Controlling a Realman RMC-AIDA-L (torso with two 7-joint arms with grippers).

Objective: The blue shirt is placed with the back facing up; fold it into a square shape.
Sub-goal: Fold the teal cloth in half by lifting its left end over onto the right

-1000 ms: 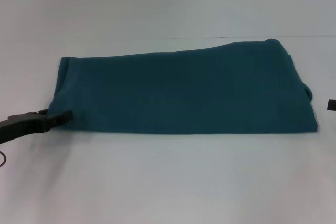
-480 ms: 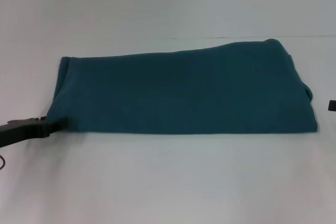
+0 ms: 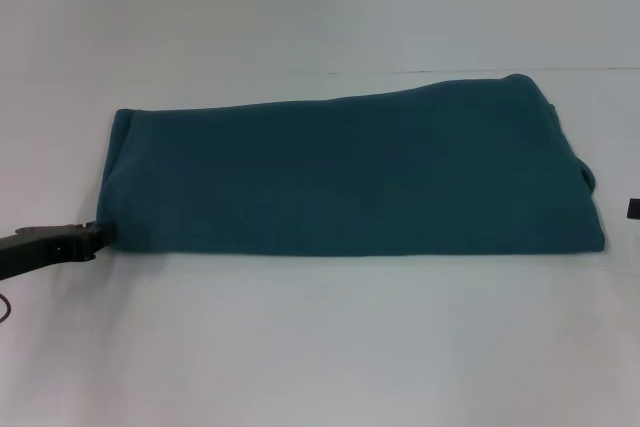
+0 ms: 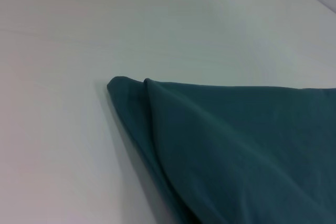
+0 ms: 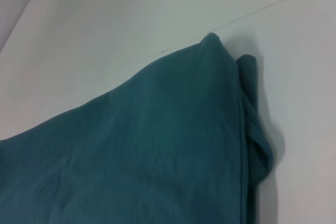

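Shirt [image 3: 350,172] folded into a long band on the table [image 3: 320,347].
Left gripper [image 3: 98,237] at its near-left corner, finger state indiscernible; right gripper [image 3: 634,209] barely visible at right.

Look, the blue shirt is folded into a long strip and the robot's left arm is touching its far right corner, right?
Not quite. The shirt is folded into a long strip, but the left gripper is at its near left corner, as the head view shows. The right gripper sits just off the right end.
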